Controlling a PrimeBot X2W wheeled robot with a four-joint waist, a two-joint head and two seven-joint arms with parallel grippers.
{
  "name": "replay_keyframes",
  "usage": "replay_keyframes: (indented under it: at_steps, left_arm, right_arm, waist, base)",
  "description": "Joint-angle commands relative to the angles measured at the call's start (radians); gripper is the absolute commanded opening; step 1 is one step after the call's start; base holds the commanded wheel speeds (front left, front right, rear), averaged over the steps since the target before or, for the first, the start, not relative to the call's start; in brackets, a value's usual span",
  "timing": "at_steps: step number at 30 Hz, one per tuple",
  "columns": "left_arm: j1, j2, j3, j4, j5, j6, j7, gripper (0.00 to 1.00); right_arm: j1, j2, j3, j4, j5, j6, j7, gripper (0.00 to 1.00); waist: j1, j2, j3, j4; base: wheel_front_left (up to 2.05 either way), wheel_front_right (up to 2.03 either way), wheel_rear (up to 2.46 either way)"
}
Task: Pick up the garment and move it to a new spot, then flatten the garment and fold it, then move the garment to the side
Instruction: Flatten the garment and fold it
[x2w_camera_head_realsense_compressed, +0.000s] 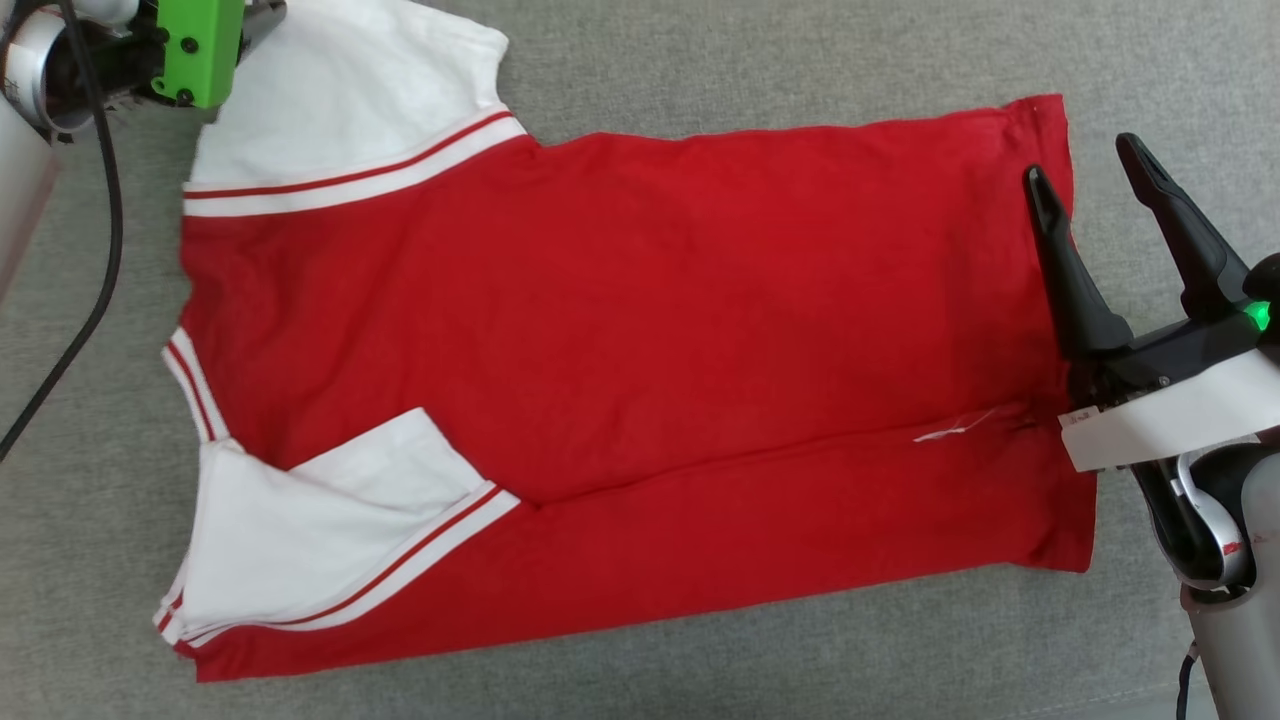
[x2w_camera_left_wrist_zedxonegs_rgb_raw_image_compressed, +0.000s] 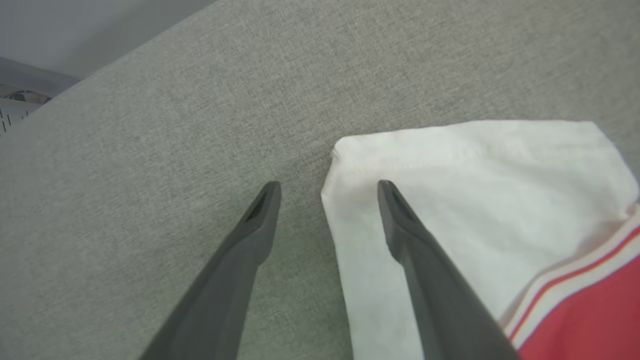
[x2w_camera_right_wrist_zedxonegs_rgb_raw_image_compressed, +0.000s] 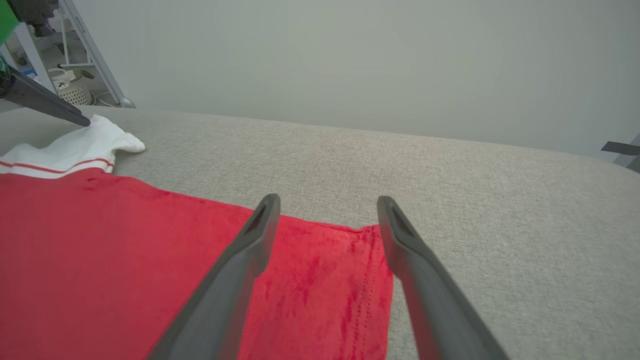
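The garment (x2w_camera_head_realsense_compressed: 620, 330) is a red T-shirt with white sleeves, spread flat on the grey fabric surface, collar end left and hem right. Its near long edge is folded over, so the near white sleeve (x2w_camera_head_realsense_compressed: 310, 530) rests on the red body. My left gripper (x2w_camera_left_wrist_zedxonegs_rgb_raw_image_compressed: 328, 187) is open at the far white sleeve (x2w_camera_left_wrist_zedxonegs_rgb_raw_image_compressed: 475, 175), one finger over the sleeve's corner and the other over bare surface. My right gripper (x2w_camera_head_realsense_compressed: 1082, 160) is open at the far hem corner (x2w_camera_right_wrist_zedxonegs_rgb_raw_image_compressed: 370, 240), one finger above the red cloth and one past its edge. Neither holds anything.
The grey fabric surface (x2w_camera_head_realsense_compressed: 700, 60) extends around the shirt on all sides. A black cable (x2w_camera_head_realsense_compressed: 100, 250) hangs down at the left beside my left arm. A pale wall rises behind the surface, with a metal frame (x2w_camera_right_wrist_zedxonegs_rgb_raw_image_compressed: 95, 55) and a white basket (x2w_camera_right_wrist_zedxonegs_rgb_raw_image_compressed: 75, 92) beyond its far left.
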Motion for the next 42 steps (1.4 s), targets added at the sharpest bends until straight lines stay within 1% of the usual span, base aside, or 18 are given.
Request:
replay_keyframes:
  at_steps: [1,4,6,7,10,14,16,18,22,24,26,30,32,35,39,42]
  left_arm:
    - [-0.012,-0.012,-0.008,0.013,-0.014,-0.007,0.001,1.0]
    - [-0.005,-0.014,-0.049,0.033,0.001,-0.009,0.013,1.0]
    - [0.009,-0.016,-0.074,0.034,-0.007,-0.009,0.023,1.0]
    - [0.016,-0.016,-0.084,0.033,-0.015,-0.009,0.025,0.0]
    - [0.03,-0.005,-0.113,0.021,-0.026,-0.01,0.007,0.0]
    - [0.036,0.004,-0.126,0.007,-0.037,-0.01,-0.071,0.0]
    - [0.039,0.003,-0.131,0.0,-0.039,-0.01,-0.12,0.0]
    - [0.046,-0.003,-0.134,-0.01,-0.044,-0.01,-0.172,0.0]
    - [0.068,-0.014,-0.15,-0.047,-0.049,-0.01,-0.271,0.0]
    - [0.077,-0.015,-0.161,-0.069,-0.044,-0.01,-0.315,0.0]
    - [0.087,-0.015,-0.171,-0.095,-0.039,-0.01,-0.36,0.0]
    - [0.097,-0.018,-0.189,-0.139,-0.025,-0.01,-0.415,0.0]
    - [0.1,-0.023,-0.193,-0.161,-0.015,-0.01,-0.442,0.0]
    - [0.104,-0.03,-0.197,-0.185,-0.003,-0.009,-0.468,0.0]
    - [0.108,-0.037,-0.199,-0.213,0.012,0.001,-0.494,0.0]
    - [0.11,-0.038,-0.199,-0.225,0.02,0.007,-0.511,0.0]
  right_arm:
    - [-0.022,-0.005,0.001,0.007,0.01,-0.001,-0.008,1.0]
    - [-0.029,-0.011,0.008,0.019,0.015,-0.001,-0.01,1.0]
    - [-0.032,-0.013,0.01,0.026,0.018,-0.001,-0.013,1.0]
    - [-0.036,-0.016,0.01,0.03,0.02,-0.001,-0.014,1.0]
    - [-0.05,-0.028,0.004,0.035,0.023,-0.001,-0.016,1.0]
    - [-0.089,-0.063,-0.019,0.036,0.022,-0.001,-0.004,1.0]
    - [-0.117,-0.093,-0.029,0.034,0.025,-0.001,0.02,1.0]
    - [-0.145,-0.133,-0.034,0.036,0.032,-0.001,0.069,1.0]
    - [-0.207,-0.24,0.004,0.073,0.108,-0.001,0.253,1.0]
    - [-0.24,-0.295,0.031,0.1,0.161,-0.001,0.364,1.0]
    - [-0.274,-0.346,0.062,0.135,0.227,-0.001,0.498,1.0]
    - [-0.329,-0.411,0.123,0.211,0.323,-0.001,0.723,1.0]
    - [-0.359,-0.423,0.147,0.258,0.358,-0.001,0.814,1.0]
    - [-0.396,-0.419,0.183,0.309,0.375,-0.001,0.891,1.0]
    - [-0.445,-0.379,0.216,0.39,0.366,-0.001,0.922,1.0]
    - [-0.468,-0.35,0.247,0.458,0.333,-0.001,0.911,1.0]
  waist:
    - [-0.0002,0.0,0.049,-0.035]
    - [-0.0002,0.0,0.053,-0.034]
    - [-0.0002,0.0,0.052,-0.032]
    - [-0.0002,0.0,0.05,-0.03]
    - [-0.0002,0.0,0.034,-0.024]
    - [-0.0002,0.0,-0.012,-0.003]
    - [-0.0002,0.0,-0.042,0.015]
    - [-0.0002,0.0,-0.071,0.037]
    - [-0.0002,0.0,-0.125,0.081]
    - [-0.0002,0.0,-0.145,0.101]
    - [-0.0002,0.0,-0.161,0.122]
    - [-0.0002,0.0,-0.169,0.155]
    - [-0.0002,0.0,-0.163,0.173]
    - [-0.0002,0.0,-0.147,0.194]
    - [-0.0002,0.0,-0.118,0.214]
    - [-0.0002,0.0,-0.095,0.223]
  base:
    - [0.0,0.0,0.0]
    - [0.0,0.0,0.0]
    - [0.0,0.0,0.0]
    - [0.0,0.0,0.0]
    - [0.0,0.0,0.0]
    - [0.0,0.0,0.0]
    - [0.0,0.0,0.0]
    - [0.0,0.0,0.0]
    - [0.0,0.0,0.0]
    - [0.0,0.0,0.0]
    - [0.0,0.0,0.0]
    - [0.0,0.0,0.0]
    - [0.0,0.0,0.0]
    - [0.0,0.0,0.0]
    - [0.0,0.0,0.0]
    - [0.0,0.0,0.0]
